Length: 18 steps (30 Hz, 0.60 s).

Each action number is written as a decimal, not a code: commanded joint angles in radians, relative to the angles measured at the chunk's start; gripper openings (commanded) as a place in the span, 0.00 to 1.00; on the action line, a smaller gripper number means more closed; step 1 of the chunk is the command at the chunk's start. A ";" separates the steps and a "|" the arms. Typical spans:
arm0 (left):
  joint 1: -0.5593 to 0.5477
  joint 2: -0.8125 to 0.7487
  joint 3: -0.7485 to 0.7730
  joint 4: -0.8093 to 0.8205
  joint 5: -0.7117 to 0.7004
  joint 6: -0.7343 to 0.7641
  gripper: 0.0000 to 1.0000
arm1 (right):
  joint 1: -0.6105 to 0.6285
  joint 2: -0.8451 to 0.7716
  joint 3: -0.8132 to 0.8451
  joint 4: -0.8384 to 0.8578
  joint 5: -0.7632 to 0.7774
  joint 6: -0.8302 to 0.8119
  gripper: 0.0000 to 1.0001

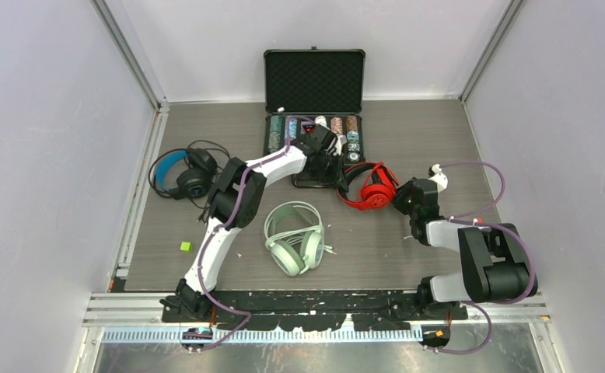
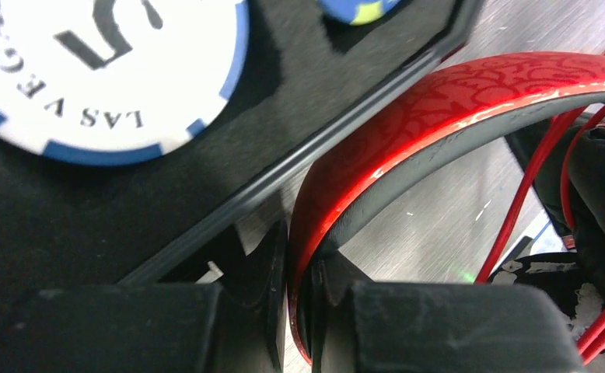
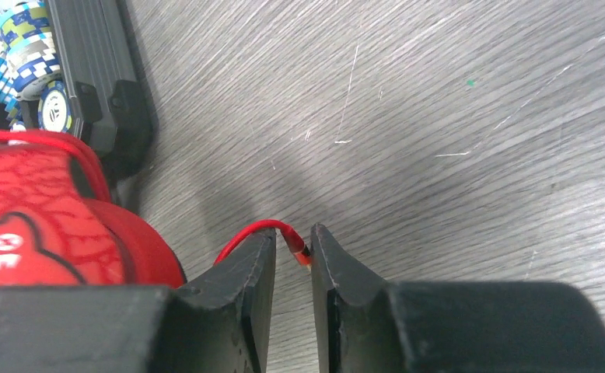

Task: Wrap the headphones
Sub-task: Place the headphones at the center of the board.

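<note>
The glossy red headphones (image 1: 373,189) lie right of centre, just in front of the chip case. My left gripper (image 1: 344,177) is shut on their red headband (image 2: 455,101), which is pinched between the fingertips of that gripper (image 2: 299,264). Red cable (image 2: 525,194) loops beside the band. My right gripper (image 1: 405,199) sits at the ear cup (image 3: 35,225). Its jaws (image 3: 293,252) stand a little apart, with the cable's plug end (image 3: 301,250) lying loose in the gap. The mint-green headphones (image 1: 293,237) rest at centre front. The black, blue-lined pair (image 1: 183,172) lies at the left.
An open black case (image 1: 313,78) of poker chips (image 3: 19,47) stands at the back centre, its front edge (image 3: 97,70) close to the red pair. A small green cube (image 1: 185,246) lies at front left. Walls close in both sides.
</note>
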 commanded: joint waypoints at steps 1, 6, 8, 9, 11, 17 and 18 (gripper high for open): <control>-0.003 -0.049 -0.042 0.014 0.045 -0.009 0.00 | -0.010 -0.031 0.022 0.035 0.051 0.024 0.30; -0.004 -0.064 -0.079 0.022 0.015 -0.009 0.00 | -0.014 -0.003 0.040 0.020 0.059 0.027 0.29; -0.006 -0.061 -0.086 0.023 0.003 -0.010 0.00 | -0.015 0.019 0.052 0.015 0.046 0.047 0.29; -0.007 -0.058 -0.088 0.023 -0.001 -0.012 0.00 | -0.017 0.027 0.056 0.006 0.049 0.071 0.29; -0.010 -0.056 -0.090 0.024 -0.004 -0.013 0.00 | -0.021 0.037 0.059 -0.005 0.032 0.104 0.29; -0.028 -0.055 -0.097 0.016 -0.052 -0.006 0.00 | -0.031 0.038 0.081 -0.078 0.031 0.199 0.29; -0.030 -0.052 -0.096 0.018 -0.059 -0.006 0.00 | -0.032 0.038 0.083 -0.087 0.026 0.209 0.29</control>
